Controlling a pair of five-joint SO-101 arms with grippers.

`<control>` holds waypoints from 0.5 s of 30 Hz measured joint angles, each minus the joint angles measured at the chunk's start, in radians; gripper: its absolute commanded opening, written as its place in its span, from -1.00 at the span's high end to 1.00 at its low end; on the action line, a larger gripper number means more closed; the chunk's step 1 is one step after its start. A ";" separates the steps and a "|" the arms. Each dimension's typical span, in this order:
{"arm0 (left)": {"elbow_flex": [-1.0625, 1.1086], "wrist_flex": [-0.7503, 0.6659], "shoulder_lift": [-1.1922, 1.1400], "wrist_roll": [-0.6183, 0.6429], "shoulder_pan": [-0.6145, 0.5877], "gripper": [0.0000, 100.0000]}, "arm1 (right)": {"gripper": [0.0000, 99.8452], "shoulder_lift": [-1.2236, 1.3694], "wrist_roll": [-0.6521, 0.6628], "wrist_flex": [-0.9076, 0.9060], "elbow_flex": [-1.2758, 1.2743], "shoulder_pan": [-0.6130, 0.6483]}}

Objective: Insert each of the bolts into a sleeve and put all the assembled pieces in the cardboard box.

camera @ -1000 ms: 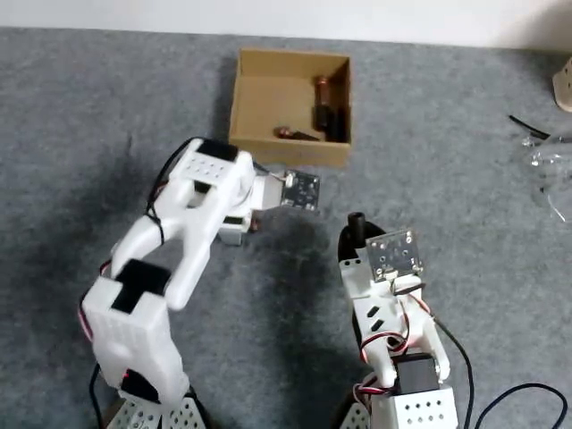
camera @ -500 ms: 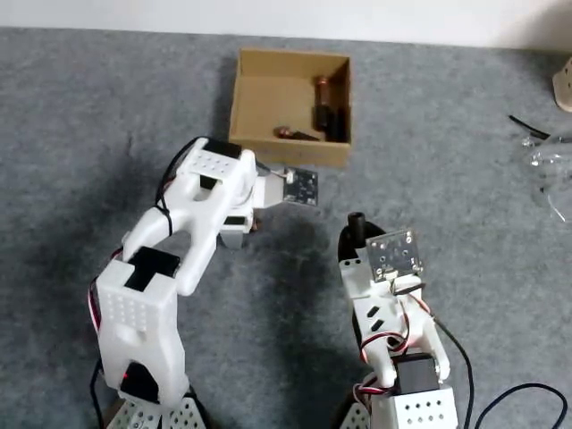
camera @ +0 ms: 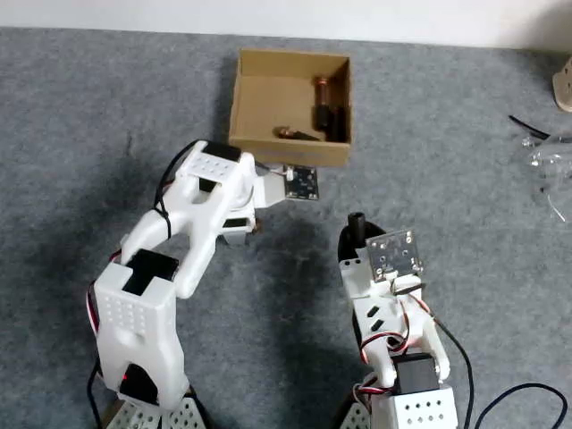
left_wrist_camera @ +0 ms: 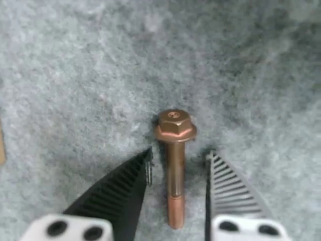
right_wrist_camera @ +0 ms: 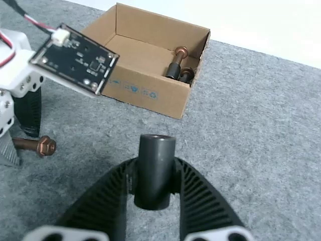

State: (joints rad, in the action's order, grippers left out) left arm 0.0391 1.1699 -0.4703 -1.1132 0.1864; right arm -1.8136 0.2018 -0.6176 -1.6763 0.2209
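A copper bolt point(left_wrist_camera: 174, 170) lies on the grey carpet between the spread fingers of my left gripper point(left_wrist_camera: 179, 154), which is open and straddles its shank, closing on it. The same bolt point(right_wrist_camera: 37, 145) lies in the right wrist view beside the left fingers point(right_wrist_camera: 26, 113). My right gripper point(right_wrist_camera: 154, 173) is shut on an upright dark sleeve point(right_wrist_camera: 155, 165), held above the carpet in front of the cardboard box point(right_wrist_camera: 145, 93). Seen from the high view, the sleeve point(camera: 357, 222) sits right of the left gripper point(camera: 253, 223). Assembled pieces point(camera: 322, 105) lie inside the box point(camera: 286, 152).
Thin wires and a clear object point(camera: 545, 152) lie at the far right edge of the carpet. The left arm's camera board point(camera: 302, 182) hangs just in front of the box's near wall. Open carpet stretches to the left of the box.
The left arm has lowered slightly, settling over the bolt. The right arm and sleeve have not moved.
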 measured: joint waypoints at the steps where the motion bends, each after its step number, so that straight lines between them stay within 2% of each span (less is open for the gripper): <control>1: 0.000 0.000 0.000 0.000 0.000 0.69 | 0.99 0.000 0.000 0.000 0.000 0.000; 3: 0.002 0.000 0.000 0.000 0.000 0.74 | 0.99 0.000 0.000 0.000 0.000 0.000; 6: 0.005 0.000 0.000 0.000 0.000 1.00 | 0.99 0.000 0.000 0.000 0.000 0.000; 15: 0.012 0.002 -0.002 0.002 0.002 0.99 | 0.99 0.000 0.000 0.000 0.000 0.000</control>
State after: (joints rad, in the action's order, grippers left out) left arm 0.0514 1.1715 -0.4718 -1.1116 0.1880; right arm -1.8136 0.2018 -0.6176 -1.6763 0.2209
